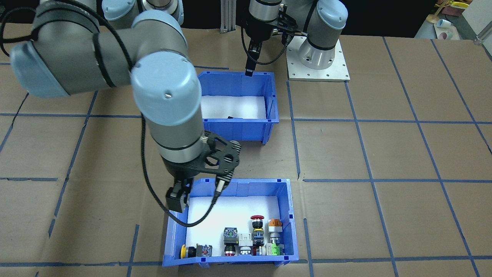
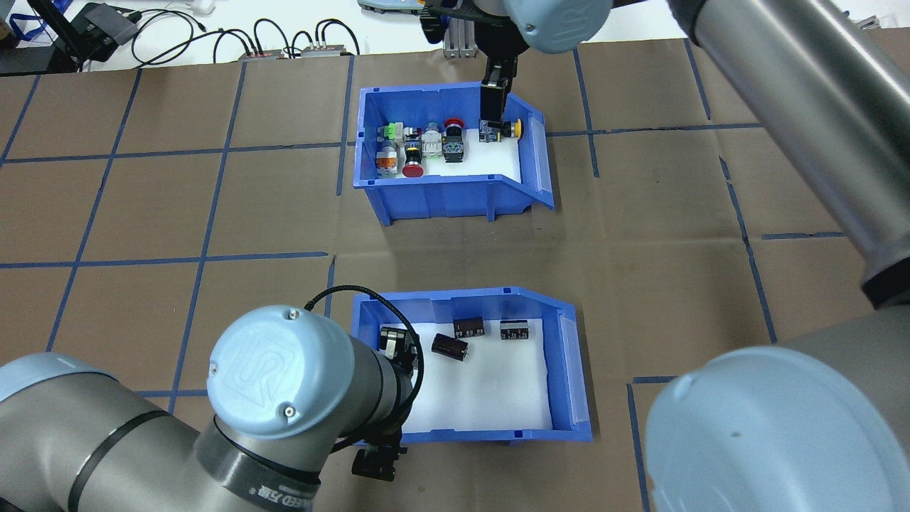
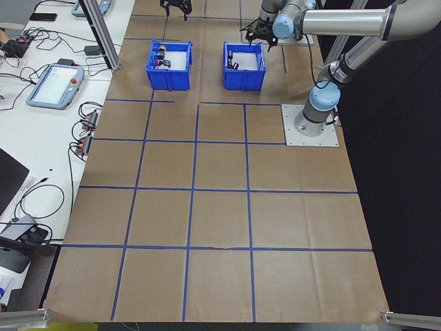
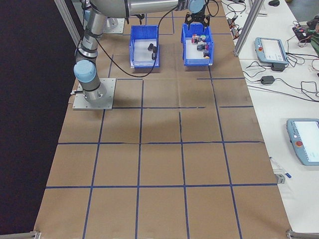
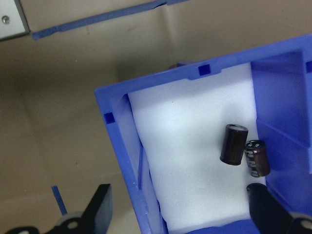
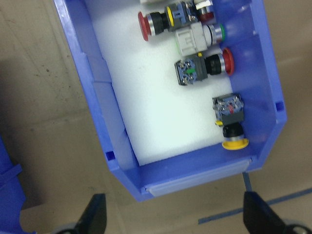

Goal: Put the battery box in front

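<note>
Ahead, switch bin [image 2: 455,186] beyond battery box [image 2: 565,370]

light: bright, even overhead | shadows: soft, short | glare: white foam washed out | blur: close arm housings soft

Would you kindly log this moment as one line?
left gripper: open, astride battery box wall | right gripper: open, over switch bin | boxes: unlifted

A second blue plastic open-top bin [image 2: 435,190] holding colourful push-button switches [image 2: 419,142] sits on the brown paper-covered table [image 2: 213,213] gridded with blue tape.
</note>
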Action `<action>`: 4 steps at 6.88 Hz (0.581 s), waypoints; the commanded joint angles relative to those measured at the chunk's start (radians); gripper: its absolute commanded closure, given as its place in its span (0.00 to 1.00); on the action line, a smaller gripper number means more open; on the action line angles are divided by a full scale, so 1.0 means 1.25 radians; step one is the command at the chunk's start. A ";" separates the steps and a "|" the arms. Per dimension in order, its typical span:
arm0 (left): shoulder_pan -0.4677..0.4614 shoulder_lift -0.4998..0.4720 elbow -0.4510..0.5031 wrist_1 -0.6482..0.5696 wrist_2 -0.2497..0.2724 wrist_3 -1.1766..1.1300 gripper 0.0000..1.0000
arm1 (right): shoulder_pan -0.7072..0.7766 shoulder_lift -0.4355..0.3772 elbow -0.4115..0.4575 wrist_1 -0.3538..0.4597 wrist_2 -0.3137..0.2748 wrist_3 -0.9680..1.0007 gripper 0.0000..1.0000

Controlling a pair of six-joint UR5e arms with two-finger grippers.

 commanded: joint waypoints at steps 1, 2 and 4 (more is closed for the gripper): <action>-0.024 -0.018 -0.065 0.091 -0.027 -0.063 0.01 | 0.047 0.041 -0.022 0.003 0.007 -0.078 0.00; -0.024 -0.030 -0.101 0.159 -0.026 -0.063 0.01 | 0.074 0.054 -0.020 0.001 0.008 -0.093 0.00; -0.023 -0.050 -0.130 0.210 -0.029 -0.064 0.02 | 0.113 0.082 -0.017 -0.016 -0.005 -0.081 0.00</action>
